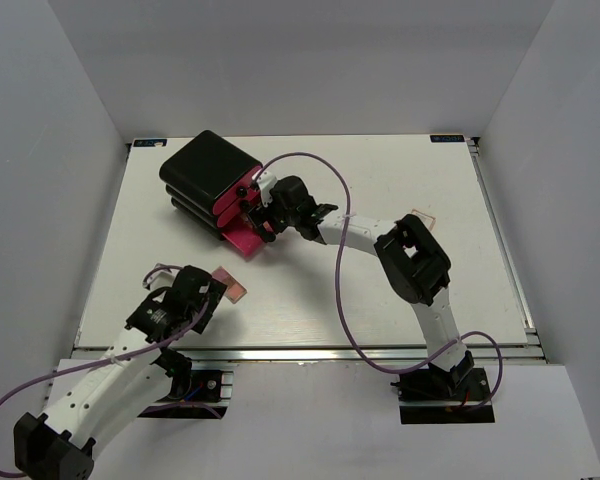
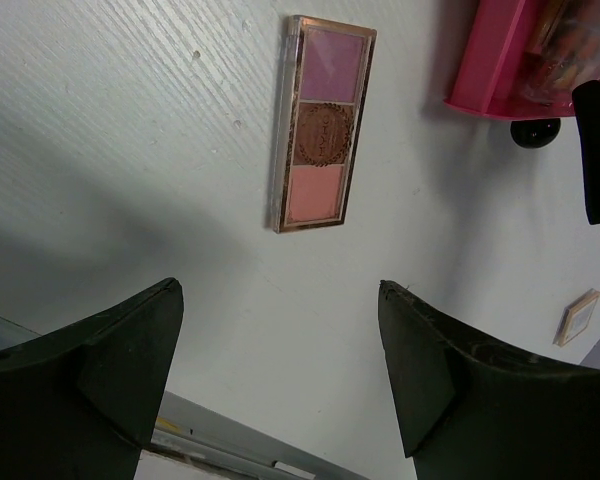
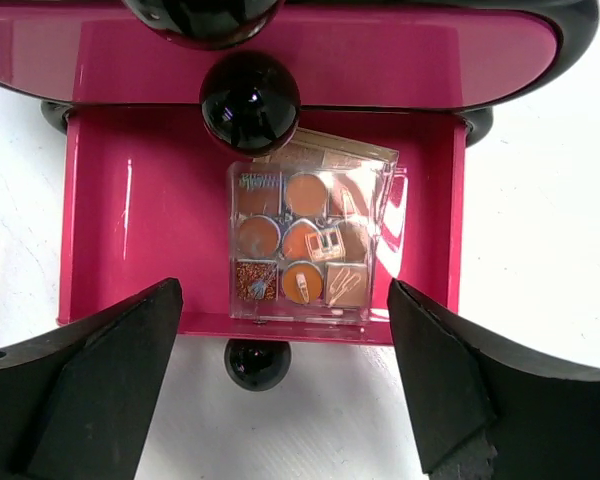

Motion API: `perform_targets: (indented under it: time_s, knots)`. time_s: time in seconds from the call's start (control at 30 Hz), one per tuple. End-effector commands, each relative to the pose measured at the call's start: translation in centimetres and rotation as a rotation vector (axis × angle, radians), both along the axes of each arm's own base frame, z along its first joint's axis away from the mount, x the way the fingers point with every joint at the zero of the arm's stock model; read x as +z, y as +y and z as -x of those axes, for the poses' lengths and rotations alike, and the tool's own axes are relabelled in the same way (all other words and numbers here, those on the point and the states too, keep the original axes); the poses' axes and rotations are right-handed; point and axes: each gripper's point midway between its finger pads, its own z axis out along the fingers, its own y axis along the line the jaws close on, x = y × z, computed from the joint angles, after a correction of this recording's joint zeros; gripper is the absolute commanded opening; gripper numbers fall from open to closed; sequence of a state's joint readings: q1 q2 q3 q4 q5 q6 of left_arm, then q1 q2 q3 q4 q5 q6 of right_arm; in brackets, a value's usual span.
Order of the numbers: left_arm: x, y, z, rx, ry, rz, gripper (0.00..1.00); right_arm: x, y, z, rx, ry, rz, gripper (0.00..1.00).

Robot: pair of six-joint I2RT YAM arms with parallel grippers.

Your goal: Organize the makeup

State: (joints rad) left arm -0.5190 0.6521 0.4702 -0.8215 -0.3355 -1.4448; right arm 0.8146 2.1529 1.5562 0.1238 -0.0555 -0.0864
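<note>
A long three-pan pink-brown palette (image 2: 322, 125) lies flat on the white table, just ahead of my open, empty left gripper (image 2: 280, 370); from above it shows as a pink slab (image 1: 231, 283) beside the left gripper (image 1: 210, 298). My right gripper (image 3: 285, 380) is open and empty, hovering over the pulled-out pink drawer (image 3: 130, 220). A clear square palette with several orange-brown pans (image 3: 305, 245) lies in that drawer on top of a tan item. From above, the right gripper (image 1: 264, 222) is at the drawer (image 1: 242, 240). A small square palette (image 1: 421, 217) lies by the right arm.
The big black box with pink drawers (image 1: 208, 172) stands at the back left, its black ball knobs (image 3: 250, 98) facing my right gripper. The small palette also shows in the left wrist view (image 2: 580, 317). The table's metal front edge (image 2: 210, 430) runs just below the left fingers.
</note>
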Motion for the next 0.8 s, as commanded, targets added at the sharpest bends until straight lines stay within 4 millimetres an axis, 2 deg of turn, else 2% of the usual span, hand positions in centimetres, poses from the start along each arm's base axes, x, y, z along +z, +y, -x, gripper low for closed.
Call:
perform_targets:
  time_s: [0.0, 0.1, 0.13, 0.2, 0.23, 0.27, 0.3, 0.37, 0.4, 0.43, 0.47, 0.5, 0.53, 0.57, 0.6, 0.63, 0.67, 0.7, 0.77]
  knots:
    - [0.0, 0.2, -0.5, 0.011, -0.015, -0.009, 0.88, 5.0, 0.6, -0.5, 0.017, -0.086, -0.071, 0.89]
    - [0.2, 0.1, -0.6, 0.006, -0.013, -0.017, 0.88, 5.4, -0.2, -0.9, 0.0, -0.07, -0.057, 0.88]
    - [0.2, 0.2, -0.6, 0.005, -0.011, -0.025, 0.88, 7.0, -1.0, -1.5, -0.011, -0.086, -0.072, 0.88]
    - [0.3, 0.3, -0.6, 0.009, -0.013, -0.025, 0.89, 8.7, -2.2, -1.6, 0.025, -0.082, -0.097, 0.84]
    - [0.2, 0.3, -0.5, 0.01, -0.013, -0.023, 0.88, 10.2, -4.8, -2.4, 0.023, -0.084, -0.114, 0.82]
    - [0.1, 0.3, -0.5, 0.012, -0.014, -0.018, 0.88, 11.0, -5.5, -1.4, 0.124, -0.054, -0.154, 0.74]
    - [-0.1, 0.3, -0.4, 0.019, -0.016, -0.01, 0.88, 11.6, -9.0, -3.2, 0.107, -0.054, -0.165, 0.69]
    - [-0.1, 0.3, -0.5, 0.025, -0.025, 0.001, 0.86, 11.6, -12.5, -3.0, 0.12, 0.019, -0.168, 0.61]
    - [-0.2, 0.4, -0.4, 0.03, -0.027, -0.001, 0.85, 11.0, -14.6, -4.0, 0.071, 0.029, -0.125, 0.63]
    - [-0.1, 0.5, -0.6, 0.037, -0.036, 0.001, 0.84, 8.8, -18.4, -5.1, -0.028, 0.108, -0.045, 0.67]
    - [0.0, 0.4, -0.7, 0.038, -0.04, 0.002, 0.84, 7.2, -21.7, -6.4, -0.145, 0.118, 0.06, 0.79]
    - [0.0, 0.4, -0.7, 0.034, -0.041, -0.002, 0.84, 5.8, -25.5, -7.3, -0.235, 0.143, 0.125, 0.83]
    - [0.0, 0.4, -0.9, 0.033, -0.043, -0.002, 0.84, 3.6, -28.8, -7.0, -0.337, 0.185, 0.212, 0.89]
    - [0.1, 0.2, -0.9, 0.027, -0.047, 0.001, 0.84, 2.9, -30.9, -6.8, -0.391, 0.202, 0.238, 0.89]
    - [-0.1, 0.1, -1.1, 0.018, -0.038, -0.007, 0.84, 3.1, -33.8, -6.8, -0.461, 0.203, 0.248, 0.89]
    - [-0.2, 0.0, -1.1, 0.011, -0.033, -0.013, 0.85, 2.7, -35.5, -6.6, -0.499, 0.2, 0.277, 0.89]
    - [-0.2, 0.0, -1.2, 0.005, -0.029, -0.018, 0.85, 1.5, -36.4, -5.4, -0.482, 0.219, 0.306, 0.89]
    - [-0.2, -0.1, -1.2, -0.009, -0.026, -0.027, 0.85, 1.8, -37.4, -5.1, -0.46, 0.203, 0.323, 0.89]
    - [-0.1, -0.4, -1.6, -0.024, -0.026, -0.033, 0.86, 0.9, -38.0, -3.5, -0.288, 0.19, 0.401, 0.89]
